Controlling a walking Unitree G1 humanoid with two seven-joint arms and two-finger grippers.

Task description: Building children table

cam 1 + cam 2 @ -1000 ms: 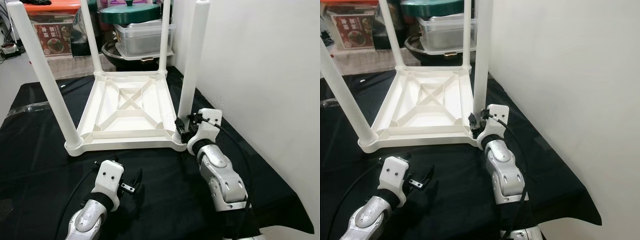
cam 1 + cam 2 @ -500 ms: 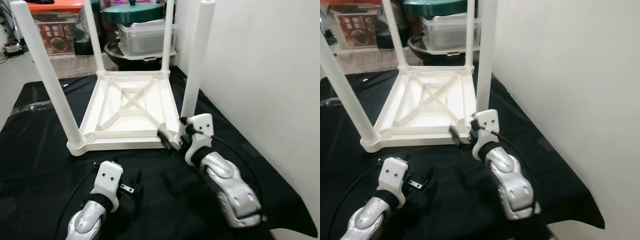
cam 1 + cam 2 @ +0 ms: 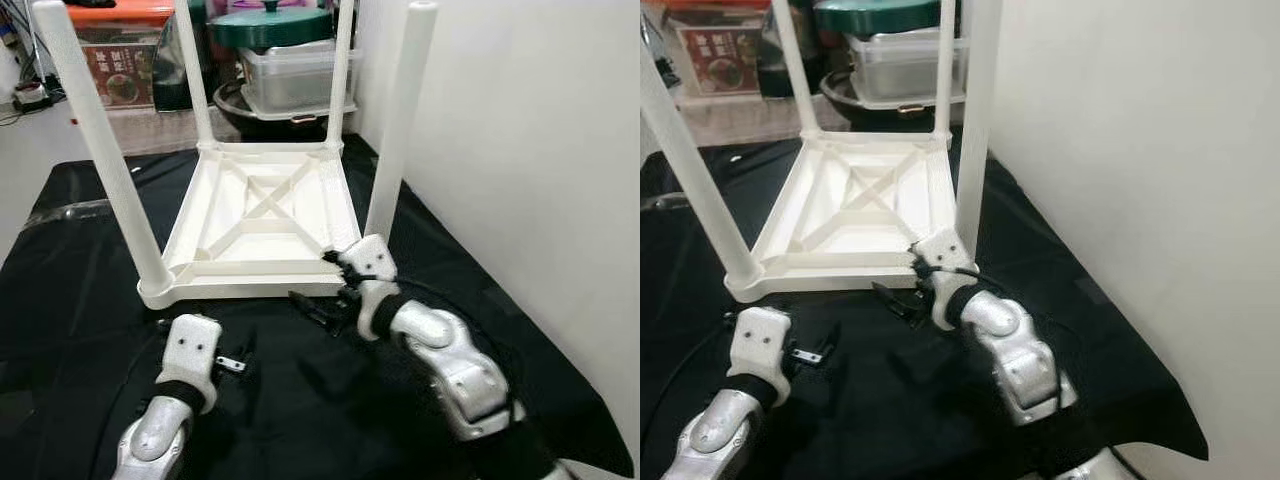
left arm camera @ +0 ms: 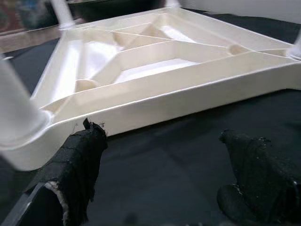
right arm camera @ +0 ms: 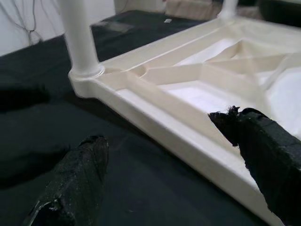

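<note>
Now right tool (image 3: 318, 308) off table leg (image 3: 397, 130).

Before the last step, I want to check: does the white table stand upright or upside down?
Upside down. The white table rests top-down on the black cloth, its four legs pointing up, ribbed underside showing.

Black cloth (image 3: 70, 300); white wall (image 3: 520, 150); stacked cookware (image 3: 285, 60) behind

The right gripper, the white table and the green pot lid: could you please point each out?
right gripper (image 3: 318, 305), left eye view, between its fingertips.
white table (image 3: 262, 210), left eye view, underside cross ribs.
green pot lid (image 3: 268, 24), left eye view, dome.
</note>
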